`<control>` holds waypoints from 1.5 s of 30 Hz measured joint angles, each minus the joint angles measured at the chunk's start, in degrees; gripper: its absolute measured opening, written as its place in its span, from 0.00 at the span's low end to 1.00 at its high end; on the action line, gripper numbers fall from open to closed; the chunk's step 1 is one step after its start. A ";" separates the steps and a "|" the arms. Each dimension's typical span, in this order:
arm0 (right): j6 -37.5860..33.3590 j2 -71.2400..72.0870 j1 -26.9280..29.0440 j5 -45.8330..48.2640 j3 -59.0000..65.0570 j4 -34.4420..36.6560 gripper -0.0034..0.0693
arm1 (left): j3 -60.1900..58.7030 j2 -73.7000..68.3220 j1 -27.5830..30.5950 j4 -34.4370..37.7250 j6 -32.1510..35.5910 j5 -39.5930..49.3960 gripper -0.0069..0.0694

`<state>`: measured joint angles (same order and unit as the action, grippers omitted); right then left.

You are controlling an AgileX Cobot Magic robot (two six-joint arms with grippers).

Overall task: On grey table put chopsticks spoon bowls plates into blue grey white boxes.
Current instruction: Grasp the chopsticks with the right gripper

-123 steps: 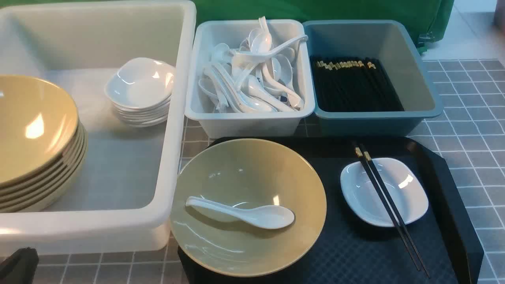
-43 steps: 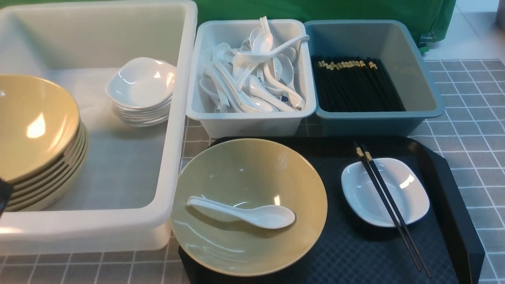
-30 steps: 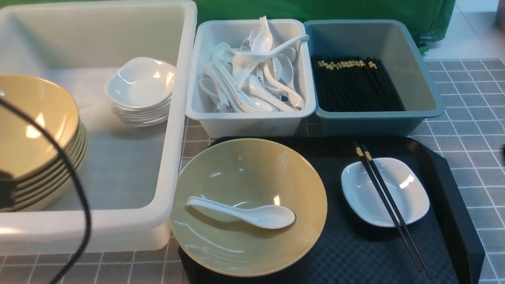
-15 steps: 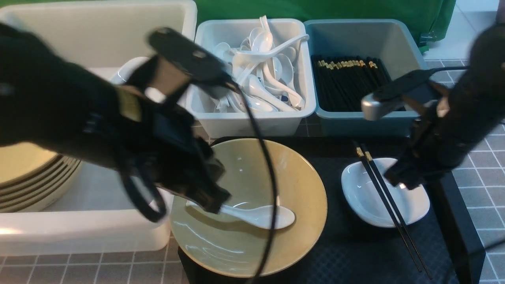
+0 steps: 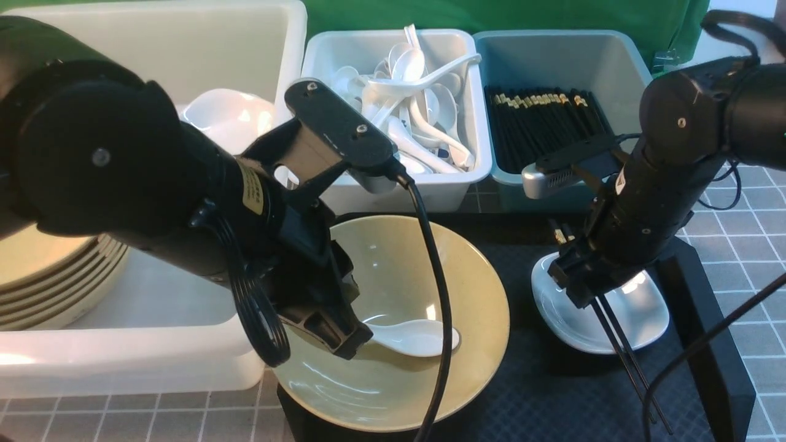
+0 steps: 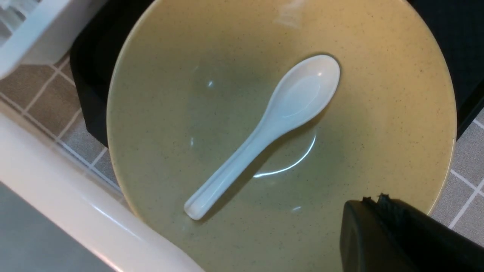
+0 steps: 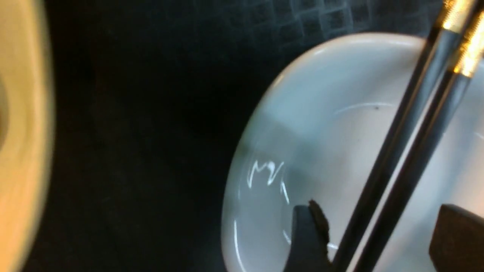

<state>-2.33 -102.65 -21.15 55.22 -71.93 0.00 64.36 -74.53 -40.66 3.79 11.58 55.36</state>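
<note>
Now 1 spoon (image 5: 417, 336) lies in a beige bowl (image 5: 473, 288) on the black tray (image 5: 552, 393), with the left fingers (image 6: 378, 226) closed over the bowl. The right fingers (image 7: 306, 241) stand open astride 2 chopsticks (image 5: 626, 356) lying across a white plate (image 5: 645, 313). Behind, on the grey table (image 5: 153, 417), a white box (image 5: 123, 368) holds stacked bowls (image 5: 61, 288) and stacked plates (image 5: 227, 116), a grey-white box (image 5: 430, 196) holds spoons (image 5: 417, 104), and a teal box (image 5: 565, 55) holds bundled chopsticks (image 5: 546, 123). A green cloth (image 5: 491, 15) hangs beyond.

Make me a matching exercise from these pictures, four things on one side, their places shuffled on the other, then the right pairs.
Things:
1. loose spoon
2. loose pair of chopsticks
3. stack of beige bowls
4. bundle of chopsticks

Places:
A. in the teal-blue box
B. in the single beige bowl on the black tray
C. in the large white box
D. across the small white plate

Pairs: 1-B, 2-D, 3-C, 4-A.
</note>
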 joint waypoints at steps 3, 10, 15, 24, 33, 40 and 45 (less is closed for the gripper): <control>0.19 -1.06 0.00 -0.57 0.00 0.00 0.64 | 0.00 -0.05 0.00 0.00 0.00 0.00 0.07; 1.24 -2.61 0.00 -0.79 -0.13 0.00 0.43 | 0.00 -0.21 0.00 0.00 0.00 -0.05 0.07; 1.65 -1.53 0.00 -0.95 -0.15 0.00 0.21 | 0.00 -0.21 0.00 0.00 -0.48 -0.05 0.07; 0.28 7.54 0.19 0.26 -2.25 0.00 0.09 | 0.00 -0.26 0.00 1.01 -1.07 -2.66 0.07; -1.75 9.56 0.85 4.02 -5.54 0.00 0.09 | 0.00 -0.50 0.00 2.52 -1.78 -10.56 0.07; 1.40 9.44 2.81 3.18 -0.51 -0.90 0.15 | 0.00 -0.50 0.00 1.58 -1.78 -9.14 0.07; 1.94 6.92 8.31 2.49 0.68 -0.31 0.40 | 0.00 -0.50 0.00 1.37 -1.78 -6.89 0.07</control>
<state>-0.39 -95.73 -12.84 57.71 -71.26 -0.31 64.36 -75.03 -40.66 5.17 9.80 48.48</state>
